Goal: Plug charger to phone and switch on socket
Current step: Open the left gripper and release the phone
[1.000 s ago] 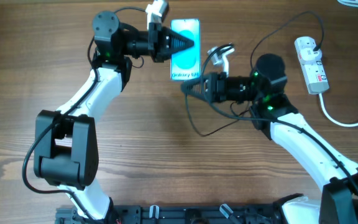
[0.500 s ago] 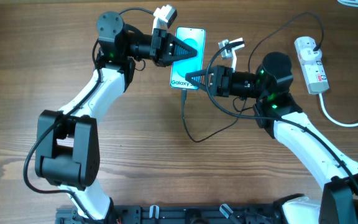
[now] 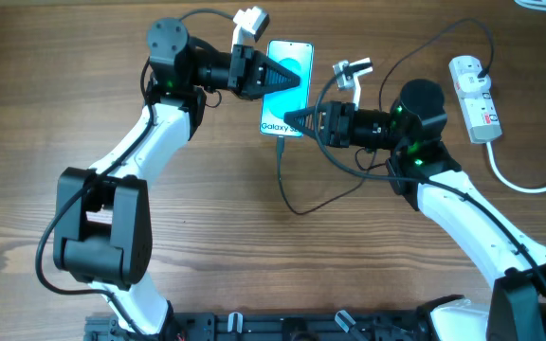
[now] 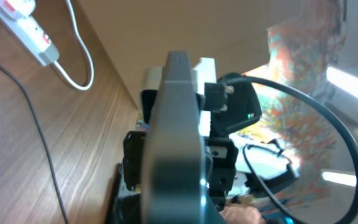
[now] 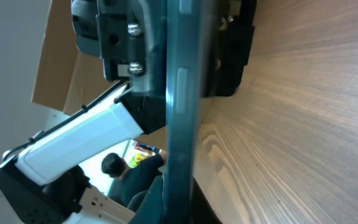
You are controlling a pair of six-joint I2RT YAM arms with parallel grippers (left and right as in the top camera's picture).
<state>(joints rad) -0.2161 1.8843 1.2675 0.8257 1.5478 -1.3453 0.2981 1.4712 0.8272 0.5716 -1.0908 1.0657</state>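
The phone [image 3: 294, 55] shows its teal screen, its lower end a little to the left, held between both grippers. My left gripper [image 3: 290, 78] reaches in from the left and is shut on its middle. My right gripper [image 3: 288, 118] comes from the right and is shut on the lower end by the "Galaxy" text. The charger [image 3: 282, 180], a thin black cable, meets the phone's bottom edge and loops down across the table. Both wrist views show the phone [image 4: 173, 124] edge-on [image 5: 182, 93]. The socket [image 3: 474, 99] lies at the far right, apart from both grippers.
A thick white cord [image 3: 529, 180] curves from the socket toward the right table edge. A black lead arcs from the socket back to my right arm. In the left wrist view the socket [image 4: 27, 22] and its white cord [image 4: 82, 56] lie beyond the phone.
Over the last second the phone shifted slightly right and tilted. My right gripper moved up from the cable onto the phone's lower end and closed there. The left grip is unchanged.
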